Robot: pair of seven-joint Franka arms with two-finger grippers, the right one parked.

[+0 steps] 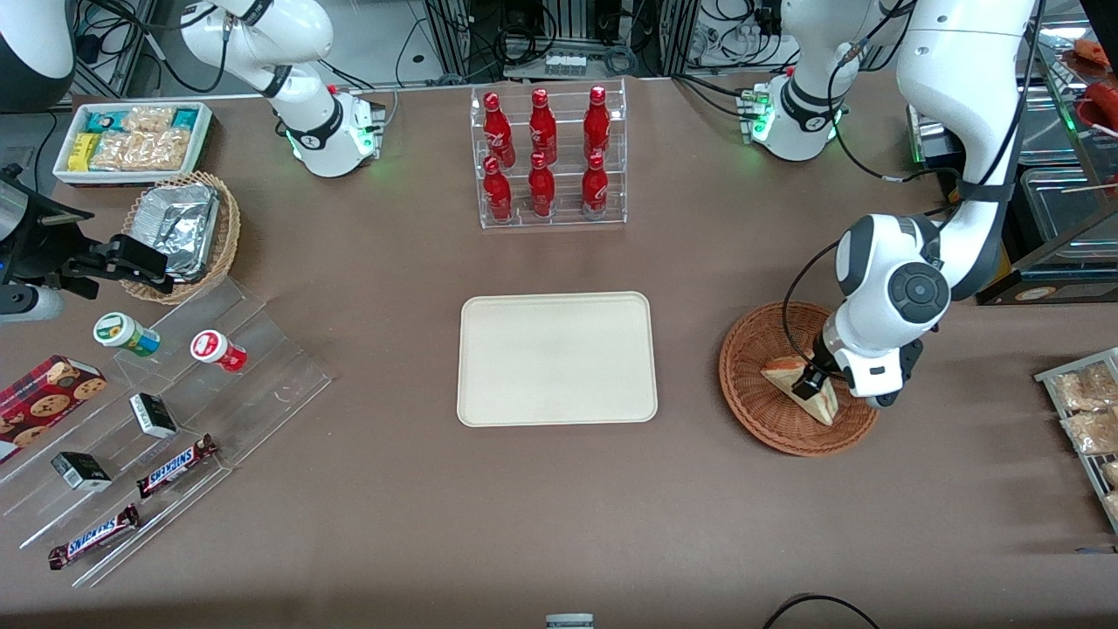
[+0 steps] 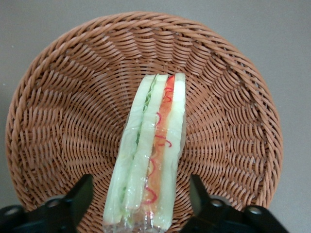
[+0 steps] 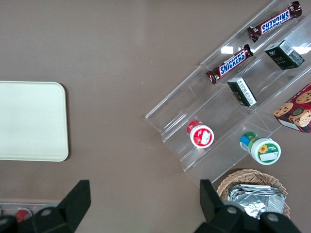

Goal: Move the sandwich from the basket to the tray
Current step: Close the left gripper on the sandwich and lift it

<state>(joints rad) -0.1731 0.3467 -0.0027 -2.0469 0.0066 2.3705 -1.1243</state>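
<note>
Lying in the basket [image 1: 769,411], the sandwich [image 1: 808,389] rests on the woven floor, cut edge turned up. Wrist view: pale bread slices, green filling and a red-orange layer run lengthwise along the sandwich [image 2: 150,155], wrapped in clear film.

Gripper [image 1: 810,377]: directly over the sandwich, inside the basket's rim [image 2: 146,24]. Fingers [image 2: 73,201] spread wide, one on each flank of the wedge, with basket weave showing between each finger and the bread. Nothing held; no contact with the sandwich visible.

Basket: round, reddish-brown wicker, standing on the brown table [image 1: 559,524] beside the tray [image 1: 557,358], toward the working arm's end.

Tray: cream, rectangular, rounded corners, flat on the table, well apart from the sandwich. A clear rack of red bottles [image 1: 546,157] stands farther from the front camera than the tray.
</note>
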